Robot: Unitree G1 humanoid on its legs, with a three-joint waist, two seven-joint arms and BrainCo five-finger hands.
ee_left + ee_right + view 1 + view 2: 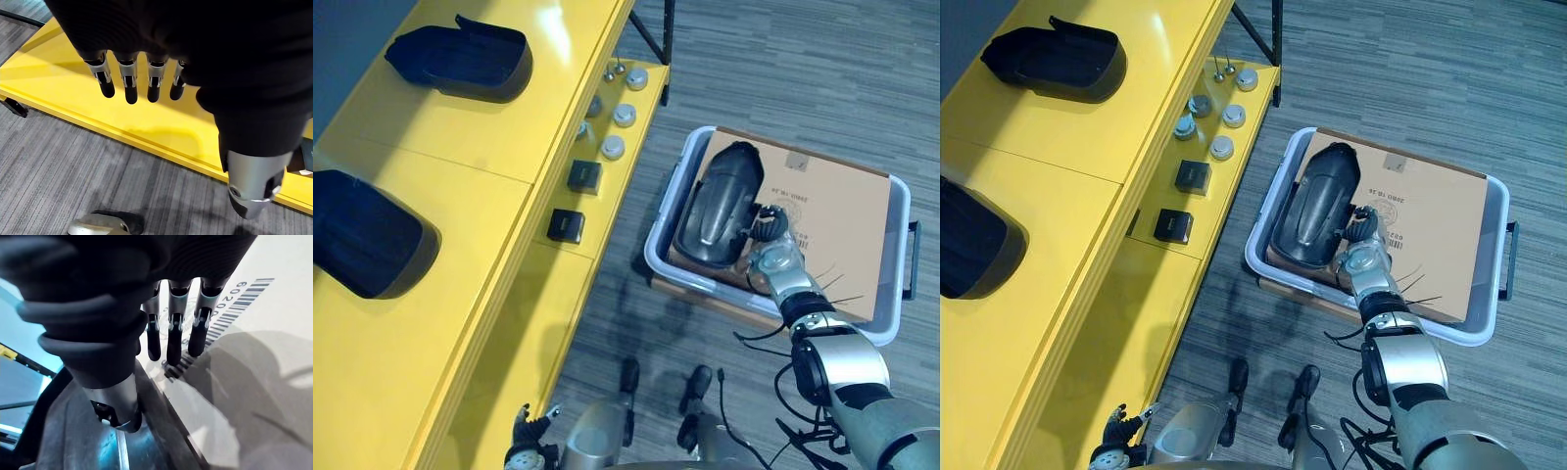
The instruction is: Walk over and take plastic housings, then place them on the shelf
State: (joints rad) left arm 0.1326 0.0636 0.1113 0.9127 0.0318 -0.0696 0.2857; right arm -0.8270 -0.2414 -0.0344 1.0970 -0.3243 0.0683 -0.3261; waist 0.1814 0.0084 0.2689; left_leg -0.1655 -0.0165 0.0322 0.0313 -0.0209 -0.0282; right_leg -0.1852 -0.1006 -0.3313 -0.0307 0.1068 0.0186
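Because one plastic housing (720,201) is left in the grey bin (901,235) at right, the right hand (773,259) is held at its right edge, fingers (173,340) straight over the cardboard (842,225), thumb on the housing, seemingly poised for a grasp. A far housing (460,59) and a near housing (367,235) are set on the yellow shelf (460,147), left. The left hand (171,29) is hung idle, fingers relaxed.

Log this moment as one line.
right hand open, at housing in bin | left hand open, low by shelf | two housings on shelf
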